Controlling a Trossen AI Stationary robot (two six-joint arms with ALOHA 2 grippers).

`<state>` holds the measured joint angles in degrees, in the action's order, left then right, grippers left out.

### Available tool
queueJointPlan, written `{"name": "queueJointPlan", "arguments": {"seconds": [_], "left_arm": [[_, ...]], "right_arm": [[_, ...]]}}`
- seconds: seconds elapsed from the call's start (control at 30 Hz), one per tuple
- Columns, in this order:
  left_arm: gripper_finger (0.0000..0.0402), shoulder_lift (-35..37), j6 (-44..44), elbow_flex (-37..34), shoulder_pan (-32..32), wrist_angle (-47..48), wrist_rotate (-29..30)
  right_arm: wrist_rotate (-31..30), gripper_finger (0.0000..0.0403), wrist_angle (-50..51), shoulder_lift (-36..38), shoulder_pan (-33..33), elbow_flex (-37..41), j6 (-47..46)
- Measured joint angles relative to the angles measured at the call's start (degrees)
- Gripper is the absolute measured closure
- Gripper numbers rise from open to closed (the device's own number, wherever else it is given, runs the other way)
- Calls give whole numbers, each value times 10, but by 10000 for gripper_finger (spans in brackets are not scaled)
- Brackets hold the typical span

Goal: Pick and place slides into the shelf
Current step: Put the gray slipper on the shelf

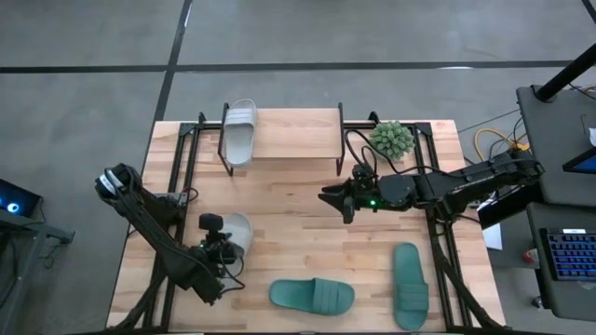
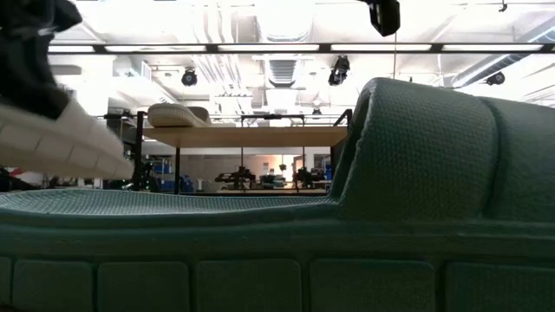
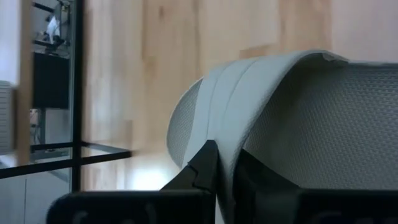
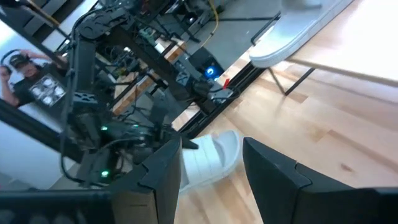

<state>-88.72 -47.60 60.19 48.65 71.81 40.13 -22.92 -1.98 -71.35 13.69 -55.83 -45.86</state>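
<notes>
Left gripper (image 1: 226, 249) clamped shut on strap of white slide (image 1: 238, 233) (thin strap edge pinched between fingers (image 3: 202, 171) in wrist view), near front-left of table (image 1: 298, 242). Two green slides on table front: one (image 1: 312, 296) flat at centre, another (image 1: 410, 284) just right of it, lying lengthwise. Right gripper (image 1: 337, 200) over table middle, fingers parted, holding nothing. Farther back, shelf (image 1: 293, 135) at rear edge; second white slide (image 1: 239, 130) resting on its left end. Small green plant (image 1: 390, 139) beside shelf, right.
</notes>
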Motion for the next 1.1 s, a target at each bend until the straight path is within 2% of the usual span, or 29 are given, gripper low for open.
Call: {"name": "queueJointPlan", "arguments": {"seconds": [0.17,0.37,0.77,1.1], "left_arm": [[400,32,5,24,-24,41,12],[400,75,9,75,-59,88,57],[400,112,165,210,-121,82,137],[400,109,305,307,-154,79,246]], "right_arm": [[-13,241,0,0,0,0,21],[-19,241,0,0,-2,0,32],[-57,241,0,0,-6,0,58],[-57,241,0,0,-6,0,59]]}}
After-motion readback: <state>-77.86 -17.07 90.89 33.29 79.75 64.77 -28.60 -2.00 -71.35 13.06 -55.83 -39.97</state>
